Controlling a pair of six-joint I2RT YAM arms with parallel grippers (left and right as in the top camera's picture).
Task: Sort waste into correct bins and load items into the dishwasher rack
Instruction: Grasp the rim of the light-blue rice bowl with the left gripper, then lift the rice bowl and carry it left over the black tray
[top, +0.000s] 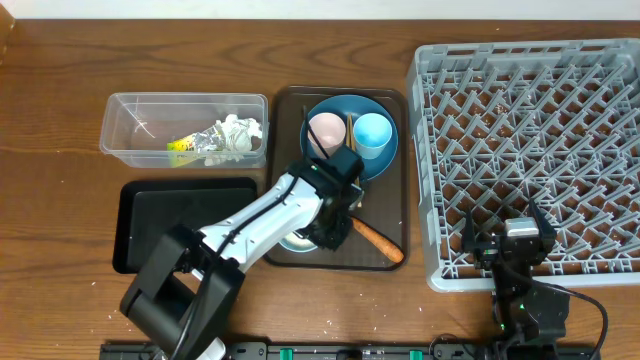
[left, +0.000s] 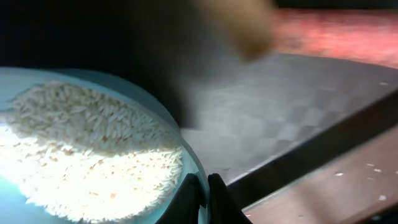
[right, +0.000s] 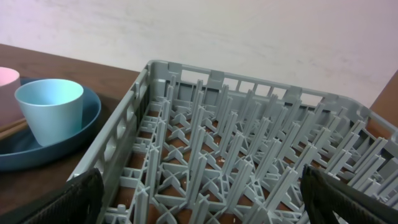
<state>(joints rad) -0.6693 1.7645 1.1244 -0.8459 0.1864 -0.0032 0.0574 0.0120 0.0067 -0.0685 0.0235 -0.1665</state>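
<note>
My left gripper (left: 204, 186) is shut on the rim of the pale blue bowl (left: 186, 152), which is full of white rice (left: 81, 143). From overhead the left gripper (top: 332, 222) hangs over the brown serving tray (top: 395, 215) and hides most of the bowl (top: 297, 243). An orange carrot (top: 378, 243) lies just to its right. The blue plate (top: 385, 165) carries the white-pink cup (top: 327, 130) and the light blue cup (top: 372, 133). Crumpled paper with a yellow-green wrapper (top: 222, 140) sits in the clear tub (top: 130, 125). My right gripper (top: 510, 235) stands open over the grey rack (top: 540, 140), holding nothing.
The shallow black tray (top: 180, 215) lies left of the serving tray, below the clear tub. In the right wrist view the rack's lattice (right: 249, 155) fills the frame, with the light blue cup (right: 50, 112) and plate (right: 37, 155) to its left. A pale wall runs behind.
</note>
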